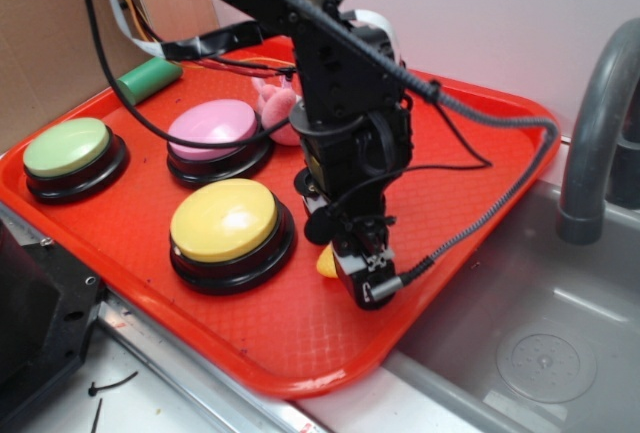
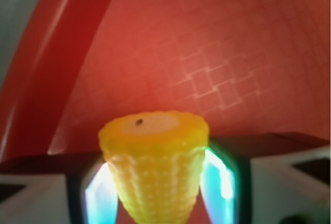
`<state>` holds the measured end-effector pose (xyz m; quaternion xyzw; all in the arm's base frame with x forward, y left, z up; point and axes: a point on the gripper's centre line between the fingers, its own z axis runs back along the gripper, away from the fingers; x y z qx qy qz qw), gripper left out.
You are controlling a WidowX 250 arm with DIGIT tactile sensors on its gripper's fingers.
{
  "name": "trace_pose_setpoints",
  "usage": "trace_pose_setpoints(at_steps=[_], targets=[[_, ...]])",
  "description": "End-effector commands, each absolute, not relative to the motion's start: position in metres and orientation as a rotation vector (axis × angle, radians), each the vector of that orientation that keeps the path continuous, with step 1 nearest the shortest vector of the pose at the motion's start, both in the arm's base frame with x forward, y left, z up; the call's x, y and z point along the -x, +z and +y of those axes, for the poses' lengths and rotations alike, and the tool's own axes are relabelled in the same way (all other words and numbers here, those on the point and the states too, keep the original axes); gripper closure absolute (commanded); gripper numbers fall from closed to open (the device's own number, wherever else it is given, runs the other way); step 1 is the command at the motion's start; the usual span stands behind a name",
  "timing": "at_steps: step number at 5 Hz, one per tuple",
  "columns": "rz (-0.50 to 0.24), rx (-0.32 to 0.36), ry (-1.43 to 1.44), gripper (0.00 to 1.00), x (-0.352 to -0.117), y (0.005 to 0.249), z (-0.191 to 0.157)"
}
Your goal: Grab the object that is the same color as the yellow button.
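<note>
The object, a small yellow ribbed toy corn piece, fills the space between my two fingers in the wrist view, wide flat end pointing away. Both pads press its widest part, so my gripper is shut on it. From the exterior view, the gripper points down at the red tray, and only a sliver of the corn shows at its left side. The yellow button, domed on a black base, stands just left of the gripper.
A pink-topped button and a green-topped button stand further back left on the tray. A green cylinder and a pink plush toy lie at the back. A grey sink and pipe border the tray's right.
</note>
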<state>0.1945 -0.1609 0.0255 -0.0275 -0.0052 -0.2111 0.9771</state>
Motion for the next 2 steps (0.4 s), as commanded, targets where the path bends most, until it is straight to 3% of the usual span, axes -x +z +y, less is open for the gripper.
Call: trace_pose_setpoints(at_steps=[1,2], targets=[[-0.066,0.064,-0.395,1.0,-0.206,0.043,-0.155],[-0.121,0.027,-0.301,1.0,-0.217,0.094,-0.138]])
